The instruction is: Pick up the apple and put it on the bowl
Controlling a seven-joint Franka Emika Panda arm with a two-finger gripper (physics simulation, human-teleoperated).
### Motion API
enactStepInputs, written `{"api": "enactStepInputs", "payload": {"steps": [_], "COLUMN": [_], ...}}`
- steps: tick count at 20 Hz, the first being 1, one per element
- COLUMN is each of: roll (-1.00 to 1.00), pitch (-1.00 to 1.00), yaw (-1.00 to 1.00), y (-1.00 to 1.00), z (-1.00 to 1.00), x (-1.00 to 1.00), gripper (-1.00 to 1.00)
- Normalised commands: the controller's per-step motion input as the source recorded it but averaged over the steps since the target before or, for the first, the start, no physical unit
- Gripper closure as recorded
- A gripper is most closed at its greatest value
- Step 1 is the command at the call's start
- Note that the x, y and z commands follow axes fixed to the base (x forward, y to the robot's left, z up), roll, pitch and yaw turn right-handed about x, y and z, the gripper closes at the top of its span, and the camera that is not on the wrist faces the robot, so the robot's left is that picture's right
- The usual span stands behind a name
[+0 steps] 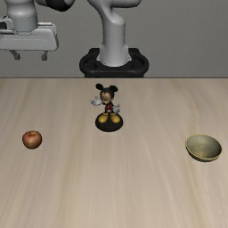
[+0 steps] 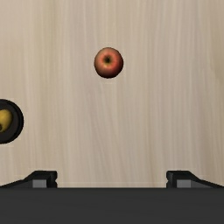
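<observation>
A small red apple (image 1: 32, 139) lies on the wooden table near the exterior view's left edge. An olive-green bowl (image 1: 204, 147) sits near the exterior view's right edge, upright with nothing in it. My gripper (image 1: 28, 53) hangs high above the table's far left part, well above the apple. In the wrist view the apple (image 2: 108, 62) lies ahead of my gripper (image 2: 112, 179), far below it. The fingertips (image 2: 40, 178) stand wide apart with nothing between them, so the gripper is open.
A Mickey Mouse figure (image 1: 109, 107) stands on a dark round base at the table's middle, between apple and bowl; part of it (image 2: 7, 121) shows beside the apple in the wrist view. The robot's base (image 1: 114, 61) stands at the table's far edge.
</observation>
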Motion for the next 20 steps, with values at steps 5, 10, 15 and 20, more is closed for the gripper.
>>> {"api": "enactStepInputs", "payload": {"steps": [5,10,15,20], "roll": [0.00,0.00,0.00,0.00], "pitch": [0.00,0.00,0.00,0.00], "yaw": [0.00,0.00,0.00,0.00], "y": [0.00,-0.20,0.20,0.00], "z": [0.00,0.00,-0.40,-1.00], "x": [1.00,0.80,0.40,0.00], "gripper": [-1.00,-1.00,-1.00,-1.00]}}
